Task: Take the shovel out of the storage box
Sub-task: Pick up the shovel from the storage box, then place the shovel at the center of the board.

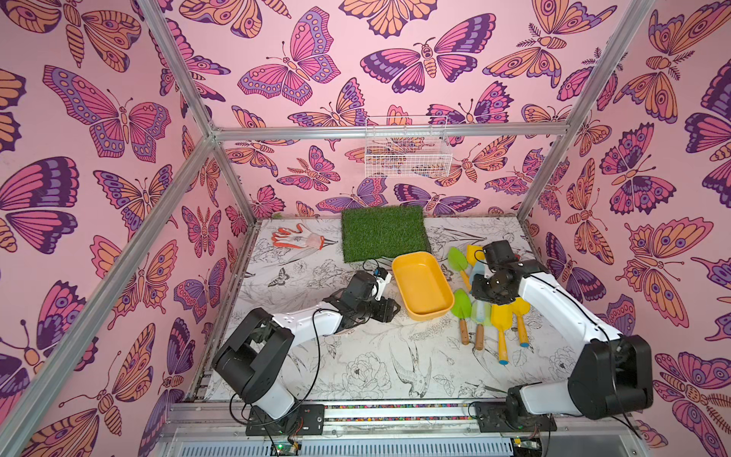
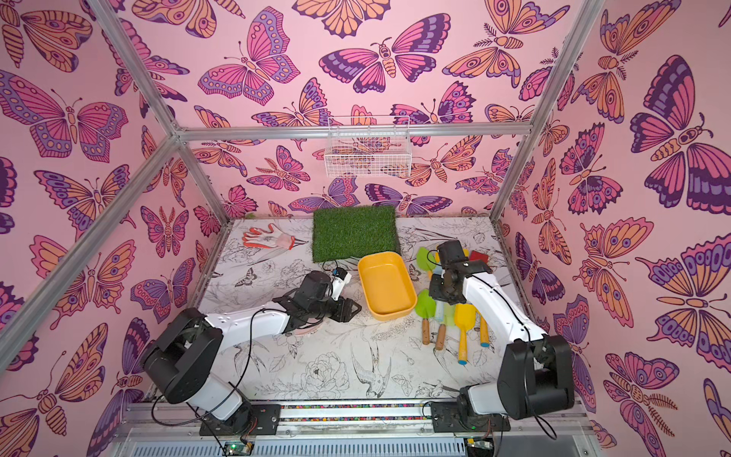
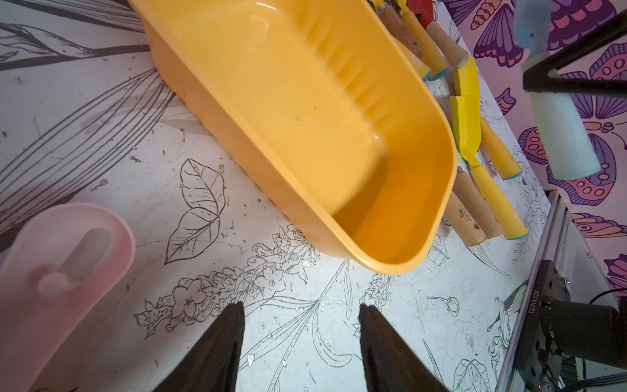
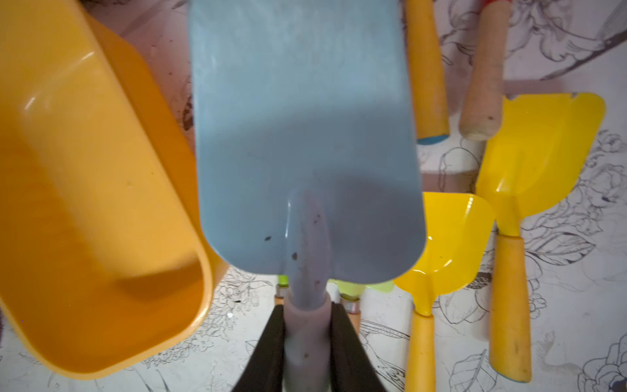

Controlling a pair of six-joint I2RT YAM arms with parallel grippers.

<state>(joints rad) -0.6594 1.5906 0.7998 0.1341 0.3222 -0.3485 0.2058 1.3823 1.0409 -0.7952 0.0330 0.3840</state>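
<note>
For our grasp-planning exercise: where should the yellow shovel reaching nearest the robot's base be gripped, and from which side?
The yellow shovel, by its handle near the blue cap, from above, closing across it: that end lies flat and juts clear of the neighbouring shovels.

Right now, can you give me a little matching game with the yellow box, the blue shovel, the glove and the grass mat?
Things:
1. storage box
2. blue shovel
3. glove
4. grass mat

Descriptions:
A. clamped in the right jaws
B. white and orange
C. empty
D. green, behind the box

Pairs: 1-C, 2-A, 3-B, 4-D.
</note>
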